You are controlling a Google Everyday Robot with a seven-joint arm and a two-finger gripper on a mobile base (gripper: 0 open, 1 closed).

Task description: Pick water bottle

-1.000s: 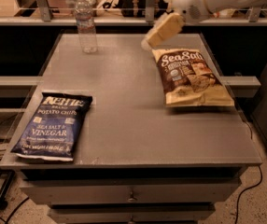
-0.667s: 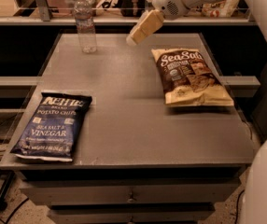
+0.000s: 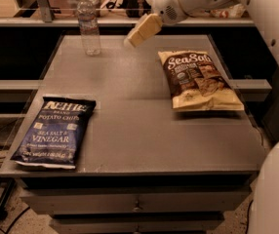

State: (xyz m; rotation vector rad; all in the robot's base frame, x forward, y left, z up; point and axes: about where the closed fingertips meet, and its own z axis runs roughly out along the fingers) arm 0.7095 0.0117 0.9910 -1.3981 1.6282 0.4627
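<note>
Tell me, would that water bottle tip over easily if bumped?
Probably: the water bottle stands tall and narrow on the table, so a nudge could topple it. Its clear plastic likely flexes if squeezed. The gripper hovers beside it, apart.

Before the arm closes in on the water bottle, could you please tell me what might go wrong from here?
The water bottle stands upright, tall and slim, near the far edge of the table. A sideways bump from the gripper, which hovers apart from it above the table's far side, could tip it or push it off. Its clear plastic body may also slip in a loose grasp.
</note>
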